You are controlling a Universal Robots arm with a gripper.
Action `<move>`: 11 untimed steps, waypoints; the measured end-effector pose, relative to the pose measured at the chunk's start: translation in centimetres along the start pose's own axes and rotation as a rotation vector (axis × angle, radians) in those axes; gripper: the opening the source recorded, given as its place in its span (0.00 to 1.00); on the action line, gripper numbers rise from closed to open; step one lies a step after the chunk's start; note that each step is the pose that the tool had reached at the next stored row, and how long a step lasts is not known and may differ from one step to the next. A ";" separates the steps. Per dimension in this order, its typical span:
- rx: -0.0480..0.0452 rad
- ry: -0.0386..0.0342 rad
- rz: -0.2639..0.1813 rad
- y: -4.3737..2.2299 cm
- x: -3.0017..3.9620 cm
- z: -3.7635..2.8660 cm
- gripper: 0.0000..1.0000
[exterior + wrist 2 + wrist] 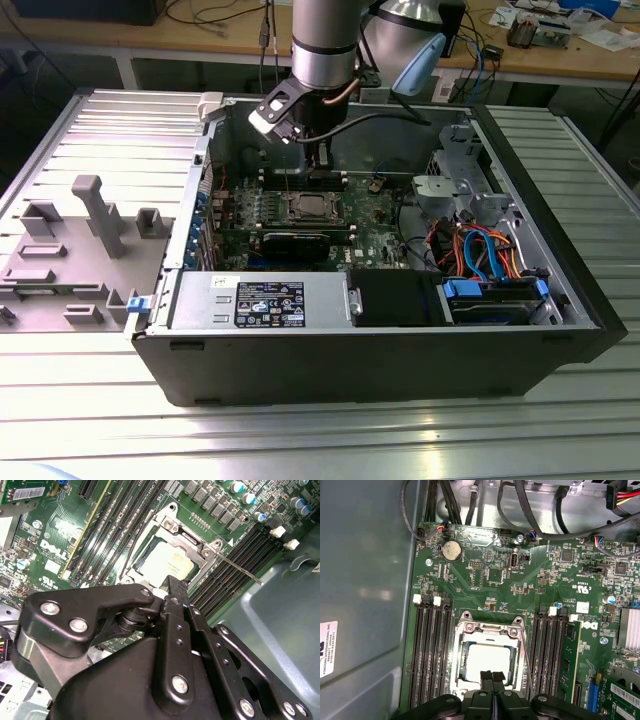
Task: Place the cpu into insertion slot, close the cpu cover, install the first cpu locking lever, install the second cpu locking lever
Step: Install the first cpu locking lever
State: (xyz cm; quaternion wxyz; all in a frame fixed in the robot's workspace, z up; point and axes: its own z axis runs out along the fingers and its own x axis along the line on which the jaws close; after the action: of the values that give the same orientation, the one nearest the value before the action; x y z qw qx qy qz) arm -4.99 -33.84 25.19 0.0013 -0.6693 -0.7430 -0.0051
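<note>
Claw [493, 676]: hanging pinched shut, gripping nothing, just above the insertion slot [455, 675]. Cpu [485, 659] sitting in that slot, showing through the window of the cpu cover [492, 636] lying flat over it. Thin lever [243, 570] sticking out across black memory slots [250, 545].

My gripper [492, 676] is matte black with silver screws and a grey metal part. The cpu [487, 661] top is pale silver-grey and the cover [489, 630] framing it is shiny silver. The board [485, 592] is green with black memory slots [431, 650] and white clips [417, 599], and the coin battery [451, 551] is silver. The cables [482, 252] are orange, blue and red, the case [350, 365] dark grey, and the table [320, 440] pale grey with ribbed stripes.
</note>
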 end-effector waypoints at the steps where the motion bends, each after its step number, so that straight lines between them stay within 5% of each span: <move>1: -0.0001 0.0000 0.000 0.00 0.00 0.00 0.11; 11: 0.0001 0.0001 -0.011 0.00 0.00 0.00 0.11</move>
State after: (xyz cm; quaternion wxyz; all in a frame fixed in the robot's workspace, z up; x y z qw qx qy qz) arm -4.99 -33.84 25.19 0.0014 -0.6653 -0.7465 -0.0051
